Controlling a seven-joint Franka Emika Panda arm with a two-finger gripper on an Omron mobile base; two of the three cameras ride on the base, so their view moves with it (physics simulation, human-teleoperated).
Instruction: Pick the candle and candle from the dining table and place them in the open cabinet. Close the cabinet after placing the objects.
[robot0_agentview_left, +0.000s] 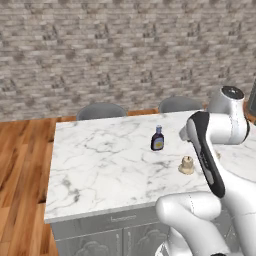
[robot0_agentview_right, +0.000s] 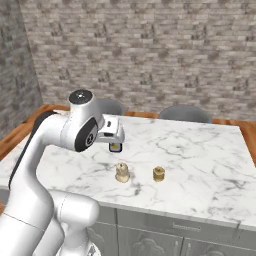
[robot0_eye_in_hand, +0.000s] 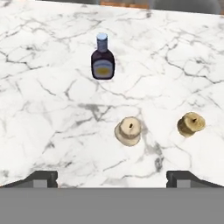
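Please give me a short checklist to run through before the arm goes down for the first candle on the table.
1. Gripper open, nothing between its fingertips: ok.
2. Cream candle upright on the dining table, free of neighbours: ok.
3. Tan-gold candle apart from the cream one: ok.
4. Dark blue bottle standing further back, outside the descent path: ok.
5. Gripper centred over the cream candle: not ok, the candle sits slightly off-centre.
6. Cabinet open and ready: cannot tell.

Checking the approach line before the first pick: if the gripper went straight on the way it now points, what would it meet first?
Probably the cream candle with a wick: it sits nearest the middle between the open gripper's fingers, on the white marble table. Depth is uncertain; it might meet bare marble just short of it.
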